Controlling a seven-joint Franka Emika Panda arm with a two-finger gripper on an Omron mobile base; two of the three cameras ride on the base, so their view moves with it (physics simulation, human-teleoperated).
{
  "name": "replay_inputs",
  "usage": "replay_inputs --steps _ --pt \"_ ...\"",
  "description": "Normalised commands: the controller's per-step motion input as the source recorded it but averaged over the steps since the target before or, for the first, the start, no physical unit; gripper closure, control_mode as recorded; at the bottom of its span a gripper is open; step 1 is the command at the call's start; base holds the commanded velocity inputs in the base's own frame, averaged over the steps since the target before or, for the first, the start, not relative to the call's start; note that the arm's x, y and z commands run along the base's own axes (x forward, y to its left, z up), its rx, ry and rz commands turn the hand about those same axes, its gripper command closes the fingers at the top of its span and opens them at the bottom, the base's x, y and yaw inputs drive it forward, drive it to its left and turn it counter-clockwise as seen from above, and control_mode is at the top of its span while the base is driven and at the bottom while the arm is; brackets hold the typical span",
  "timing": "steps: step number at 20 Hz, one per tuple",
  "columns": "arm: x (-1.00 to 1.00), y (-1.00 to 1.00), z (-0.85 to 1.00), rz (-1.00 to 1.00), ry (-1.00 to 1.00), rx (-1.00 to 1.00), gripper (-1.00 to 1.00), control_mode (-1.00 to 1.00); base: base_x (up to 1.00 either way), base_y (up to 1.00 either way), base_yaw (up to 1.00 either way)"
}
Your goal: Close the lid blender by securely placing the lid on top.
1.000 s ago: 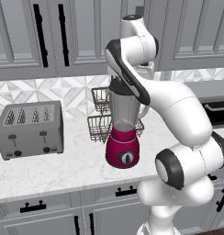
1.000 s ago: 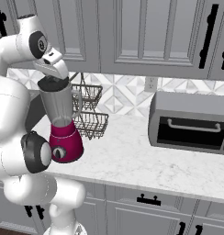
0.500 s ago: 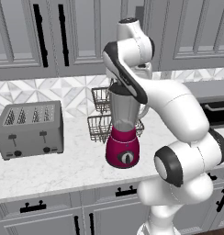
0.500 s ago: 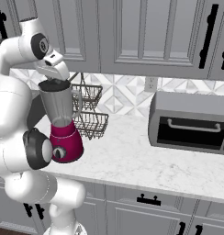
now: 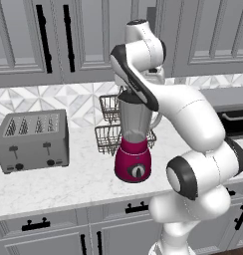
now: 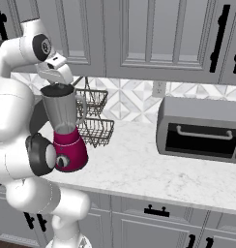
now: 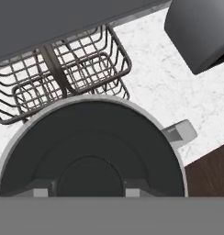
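The blender (image 5: 134, 149) stands on the marble counter with a magenta-red base, a black dial and a clear greyish jar (image 6: 64, 114). A dark round lid (image 7: 86, 137) sits inside the jar's rim, also seen as the lid (image 6: 58, 89) from the right base. My gripper (image 7: 86, 193) points straight down onto it, its tips on either side of the lid's central knob. From the right base the gripper (image 6: 57, 81) rests directly on the jar's top. In the left base view my arm hides only the right part of the jar's mouth. The jar's handle (image 7: 180, 133) sticks out to the right.
A grey four-slot toaster (image 5: 31, 139) stands left of the blender. A two-tier wire basket (image 6: 93, 121) is close behind it against the backsplash. A dark microwave (image 6: 202, 128) sits to the right. Upper cabinets hang just above my arm.
The upper arm has shifted slightly; the hand stays on top of the jar with the lid, and the blender has not moved.
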Motion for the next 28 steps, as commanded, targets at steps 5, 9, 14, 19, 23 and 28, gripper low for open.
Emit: replay_inputs --steps 5,9,14,19,23,28 --pt "-0.34 0.00 -0.34 0.00 0.00 0.00 -1.00 -1.00 0.00 0.00 0.00" --pt "-0.32 -0.01 -0.20 0.00 -0.04 0.00 -1.00 -1.00 0.00 0.00 0.00" --pt "-0.26 -0.01 -0.06 0.00 -0.01 0.00 -1.00 -1.00 0.00 0.00 0.00" --pt "-0.36 -0.01 0.00 0.00 -0.08 0.00 -1.00 -1.00 0.00 0.00 0.00" --pt "-0.58 -0.08 0.00 0.00 -0.14 0.00 -1.00 -1.00 0.00 0.00 0.00" --pt "-0.72 -0.14 0.00 0.00 -0.17 0.00 -1.00 -1.00 0.00 0.00 0.00"
